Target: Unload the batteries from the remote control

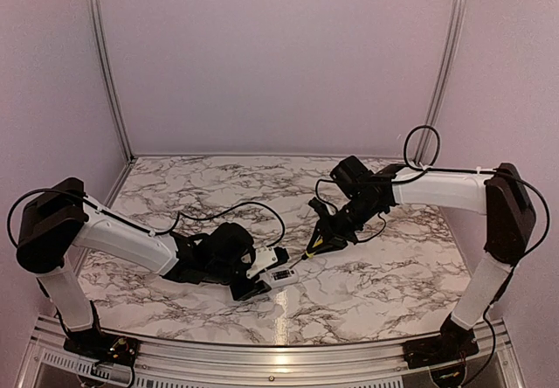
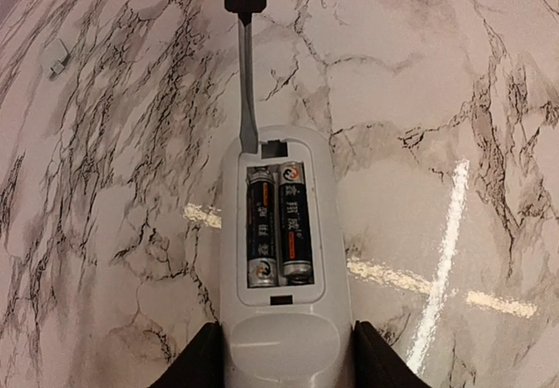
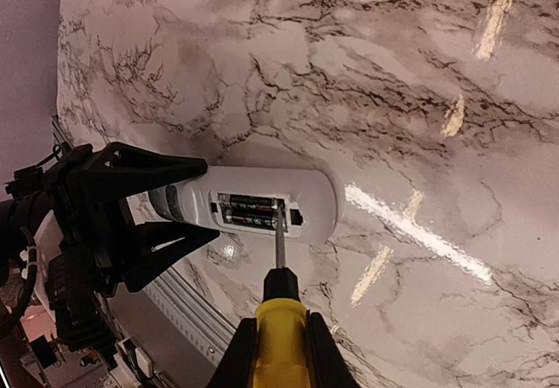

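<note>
The left arm [image 1: 122, 241] stretches low across the bench [image 1: 393, 292]. The left gripper [image 1: 251, 281] has its jaws half-spread, clamping the butt of the remote control [image 1: 281, 274], mid-bench toward the near edge. The right arm [image 1: 437, 187] bends downward, and the right gripper [image 1: 330, 231] is closed on a yellow-handled screwdriver [image 1: 314, 248]. All the views show the open battery compartment [image 2: 238, 231], holding both batteries [image 2: 279, 222] side by side, with the blade tip at its far end.

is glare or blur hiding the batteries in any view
Left wrist: glare streaks on the marble table flank the remote control; batteries sharp. Right wrist: similar streaks, batteries visible but small. Top external: glare patch on the table just below the remote control, batteries small but visible.
</note>
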You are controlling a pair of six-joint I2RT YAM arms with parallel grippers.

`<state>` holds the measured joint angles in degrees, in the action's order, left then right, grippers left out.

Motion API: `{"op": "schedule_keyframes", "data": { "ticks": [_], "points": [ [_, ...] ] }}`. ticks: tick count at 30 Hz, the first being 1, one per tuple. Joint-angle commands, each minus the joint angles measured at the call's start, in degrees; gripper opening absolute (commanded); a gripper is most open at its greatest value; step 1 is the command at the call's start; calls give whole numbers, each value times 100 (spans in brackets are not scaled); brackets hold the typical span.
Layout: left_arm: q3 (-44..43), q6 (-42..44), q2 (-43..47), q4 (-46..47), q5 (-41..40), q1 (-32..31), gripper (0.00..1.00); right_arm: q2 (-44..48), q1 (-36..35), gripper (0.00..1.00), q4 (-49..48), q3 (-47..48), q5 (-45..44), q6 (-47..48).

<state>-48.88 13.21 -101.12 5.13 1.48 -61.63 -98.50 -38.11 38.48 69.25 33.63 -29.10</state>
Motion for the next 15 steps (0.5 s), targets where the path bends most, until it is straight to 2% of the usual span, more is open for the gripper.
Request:
{"op": "schedule_keyframes", "data": {
  "ticks": [1,15],
  "points": [
    [-184,-35,-122,14,28,-43,0,-111,-56,0,-80,-2,72,113],
    [-208,-25,-163,-11,11,-43,0,-266,-61,0,-113,-2,109,173]
  ]
}}
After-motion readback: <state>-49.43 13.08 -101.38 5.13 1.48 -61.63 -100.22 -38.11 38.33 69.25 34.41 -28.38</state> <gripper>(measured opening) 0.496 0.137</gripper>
